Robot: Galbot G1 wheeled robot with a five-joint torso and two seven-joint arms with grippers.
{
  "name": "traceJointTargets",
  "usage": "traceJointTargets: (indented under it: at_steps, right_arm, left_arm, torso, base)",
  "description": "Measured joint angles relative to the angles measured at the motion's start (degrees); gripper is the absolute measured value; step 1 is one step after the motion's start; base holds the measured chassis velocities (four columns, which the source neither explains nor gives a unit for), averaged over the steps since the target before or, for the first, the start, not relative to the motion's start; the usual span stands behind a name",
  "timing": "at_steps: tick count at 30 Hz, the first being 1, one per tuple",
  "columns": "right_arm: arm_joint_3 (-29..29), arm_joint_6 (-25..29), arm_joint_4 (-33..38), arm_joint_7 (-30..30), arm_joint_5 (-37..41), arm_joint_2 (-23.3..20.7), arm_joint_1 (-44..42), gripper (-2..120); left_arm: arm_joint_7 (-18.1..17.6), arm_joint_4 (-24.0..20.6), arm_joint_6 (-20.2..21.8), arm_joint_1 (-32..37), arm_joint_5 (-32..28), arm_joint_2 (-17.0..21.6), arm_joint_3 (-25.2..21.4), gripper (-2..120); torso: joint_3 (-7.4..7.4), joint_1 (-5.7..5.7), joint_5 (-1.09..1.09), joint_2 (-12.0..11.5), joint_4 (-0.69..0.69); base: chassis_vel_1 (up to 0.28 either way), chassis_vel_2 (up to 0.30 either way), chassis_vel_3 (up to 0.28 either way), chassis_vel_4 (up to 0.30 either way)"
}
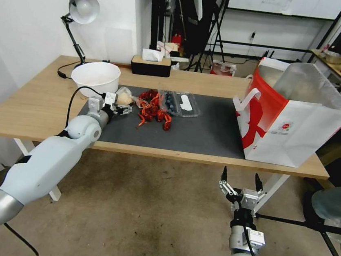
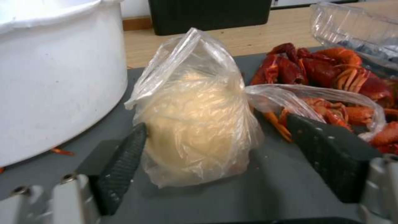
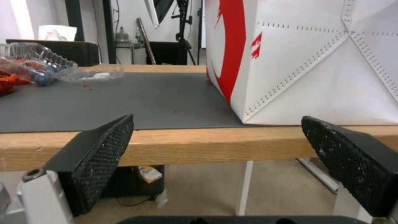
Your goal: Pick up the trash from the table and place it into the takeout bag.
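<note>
A small bagged beige lump (image 1: pixel 124 97) (image 2: pixel 195 124) of trash stands on the dark grey mat (image 1: pixel 203 127) at the table's (image 1: pixel 37 104) left. My left gripper (image 1: pixel 122 107) (image 2: pixel 215 124) is open around it. One finger (image 2: pixel 124 161) rests against the plastic, and the other (image 2: pixel 331 155) stands a little off. Red crayfish shells (image 1: pixel 153 109) (image 2: pixel 323 71) lie just right of the lump. The takeout bag (image 1: pixel 297 130) (image 3: pixel 315 62) stands open at the table's right end. My right gripper (image 1: pixel 240 174) (image 3: pixel 217 119) hangs open below the table's front edge, in front of the bag.
A white bowl (image 1: pixel 95 77) (image 2: pixel 54 77) sits close to the lump on its left. A clear plastic clamshell (image 1: pixel 180 103) lies past the shells. A tissue box (image 1: pixel 150 65) and a desk lamp (image 1: pixel 81 9) stand at the back. Bare mat lies between shells and bag.
</note>
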Motion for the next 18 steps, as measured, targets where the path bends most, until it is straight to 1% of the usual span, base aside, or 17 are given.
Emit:
traceJointTargets:
  at_steps: [1, 2, 3, 4, 5, 6, 7, 8, 9, 10, 11, 16, 17, 18]
  right_arm:
    - [0.0, 0.0, 0.0, 0.0, 0.0, 0.0, 0.0, 100]
    - [0.0, 0.0, 0.0, 0.0, 0.0, 0.0, 0.0, 100]
    - [0.1, 0.0, 0.0, 0.0, 0.0, -0.1, 0.1, 100]
    - [0.1, 0.0, 0.0, 0.0, 0.1, -0.1, 0.1, 100]
    - [0.1, 0.0, 0.0, 0.0, 0.1, -0.1, 0.1, 100]
    - [0.1, 0.0, -0.1, 0.1, 0.1, -0.2, 0.1, 100]
    - [0.1, 0.0, -0.1, 0.1, 0.1, -0.2, 0.1, 100]
    - [0.2, 0.0, -0.1, 0.1, 0.1, -0.2, 0.1, 100]
    - [0.2, 0.0, -0.1, 0.1, 0.1, -0.2, 0.1, 100]
    - [0.2, 0.1, -0.2, 0.1, 0.1, -0.2, 0.0, 100]
    - [0.2, 0.1, -0.2, 0.1, 0.1, -0.1, 0.0, 100]
    - [0.2, 0.2, -0.5, 0.1, 0.2, -0.1, 0.1, 100]
    - [0.2, 0.2, -0.5, 0.1, 0.2, -0.1, 0.2, 100]
    - [0.2, 0.2, -0.5, 0.1, 0.2, -0.1, 0.2, 100]
  left_arm:
    - [0.0, 0.3, -0.1, -0.3, 0.0, -0.1, 0.2, 81]
    - [0.0, 0.3, -0.1, -0.3, 0.0, -0.1, 0.2, 81]
    - [0.0, 0.7, -0.3, -0.6, 0.0, -0.2, 0.4, 74]
    - [0.0, 0.9, -0.3, -0.7, 0.0, -0.2, 0.4, 70]
    - [0.0, 0.9, -0.3, -0.7, 0.0, -0.2, 0.4, 70]
    - [0.0, 1.2, -0.4, -0.9, 0.0, -0.2, 0.6, 64]
    - [0.0, 1.4, -0.4, -1.0, 0.1, -0.2, 0.6, 61]
    - [0.0, 1.6, -0.4, -1.1, 0.1, -0.2, 0.7, 56]
    - [0.0, 1.6, -0.4, -1.1, 0.1, -0.2, 0.7, 56]
    - [0.1, 2.1, -0.5, -1.3, 0.2, -0.2, 0.9, 50]
    - [0.2, 2.4, -0.5, -1.5, 0.3, -0.2, 1.1, 47]
    - [0.7, 3.6, -0.6, -2.1, 0.6, -0.3, 1.7, 45]
    - [0.9, 3.8, -0.7, -2.2, 0.7, -0.4, 1.8, 42]
    - [0.9, 3.8, -0.7, -2.2, 0.7, -0.4, 1.8, 42]
  torso:
    - [0.00, 0.00, 0.00, 0.0, 0.00]
    - [0.00, 0.00, 0.00, 0.0, 0.00]
    - [0.00, 0.00, 0.00, 0.0, 0.01]
    - [0.00, 0.00, 0.00, 0.0, 0.00]
    - [0.00, 0.00, 0.00, 0.0, 0.00]
    - [0.00, 0.00, 0.00, 0.0, 0.01]
    - [0.00, 0.00, 0.00, 0.0, 0.01]
    - [0.00, 0.00, 0.00, 0.0, 0.01]
    - [0.00, 0.00, 0.00, 0.0, 0.01]
    - [0.00, 0.00, 0.00, 0.0, 0.01]
    - [0.00, 0.00, 0.00, 0.0, 0.00]
    - [0.00, 0.00, 0.00, 0.0, 0.01]
    - [0.00, 0.00, 0.00, 0.0, 0.01]
    - [0.00, 0.00, 0.00, 0.0, 0.01]
  base:
    - [0.000, 0.000, 0.000, 0.000]
    - [0.000, 0.000, 0.000, 0.000]
    - [0.000, 0.000, 0.000, 0.000]
    - [0.000, 0.000, 0.000, 0.000]
    - [0.000, 0.000, 0.000, 0.000]
    - [0.000, 0.000, 0.000, 0.000]
    - [0.000, 0.000, 0.000, 0.000]
    - [0.000, 0.000, 0.000, 0.000]
    - [0.000, 0.000, 0.000, 0.000]
    - [0.000, 0.000, 0.000, 0.000]
    - [0.000, 0.000, 0.000, 0.000]
    - [0.000, 0.000, 0.000, 0.000]
    - [0.000, 0.000, 0.000, 0.000]
    - [0.000, 0.000, 0.000, 0.000]
